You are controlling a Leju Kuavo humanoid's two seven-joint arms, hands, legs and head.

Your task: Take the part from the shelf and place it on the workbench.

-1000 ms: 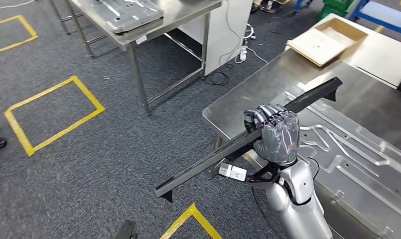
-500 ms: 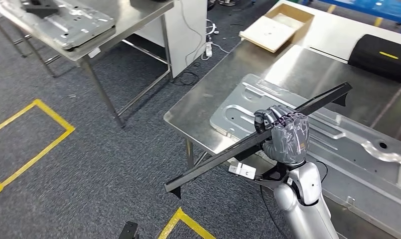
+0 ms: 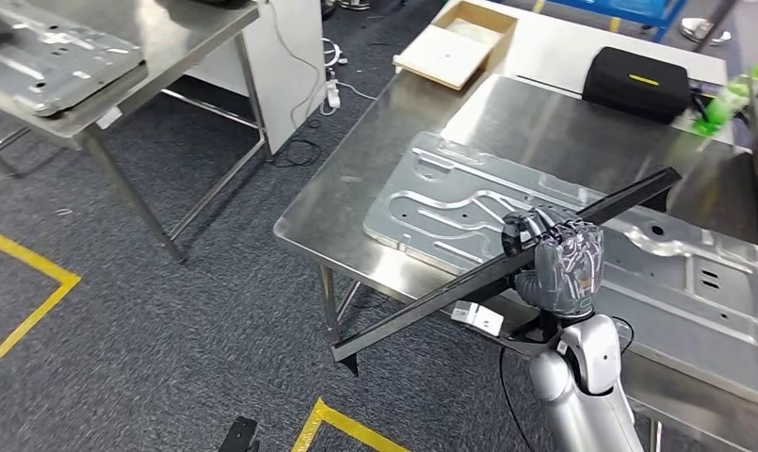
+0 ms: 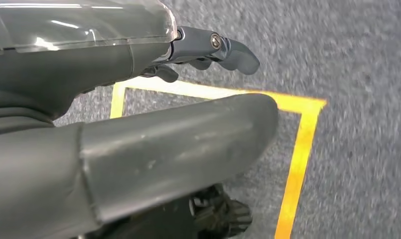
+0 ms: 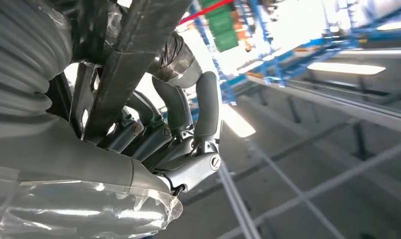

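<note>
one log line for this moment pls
phase: carrying | right robot hand: grips long black metal bar | bar: above steel workbench edge, not placed | left robot hand: hangs over floor

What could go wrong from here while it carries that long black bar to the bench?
1. The right hand grips the long black part away from its low end, which overhangs the floor; it may tilt or twist in the grip.
2. The part's far end reaches over the stamped metal panel on the workbench; it could strike or land unevenly on the panel.
3. The black case lies farther back on the bench; a wide swing may clip it.
</note>
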